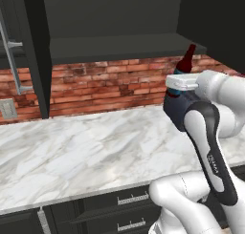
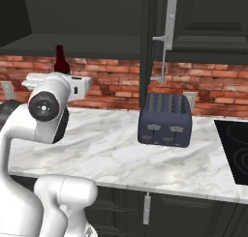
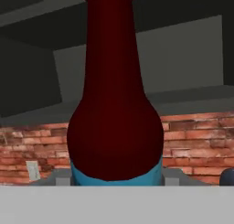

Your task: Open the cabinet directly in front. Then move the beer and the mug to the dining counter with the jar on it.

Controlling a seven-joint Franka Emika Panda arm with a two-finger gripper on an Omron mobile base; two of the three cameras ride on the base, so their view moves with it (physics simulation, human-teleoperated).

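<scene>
The beer (image 3: 114, 118), a dark red-brown bottle with a blue label, stands upright between my fingers, which press its lower body from both sides. My gripper (image 1: 181, 83) is shut on it and holds it in the air in front of the cabinet's shelf (image 1: 119, 47), below the shelf's level. The bottle's neck (image 2: 60, 59) rises above my white hand (image 2: 80, 86). The dark cabinet stands open, with one door swung out at the left (image 1: 33, 51) and one at the right (image 2: 147, 47). The mug, the dining counter and the jar are out of view.
A marble worktop (image 1: 95, 147) runs below the cabinet against a brick wall with an outlet (image 1: 7, 109). A dark toaster (image 2: 164, 120) stands on it to the right, beside a black cooktop (image 2: 235, 149). Dark drawers (image 1: 131, 199) sit under the worktop's edge.
</scene>
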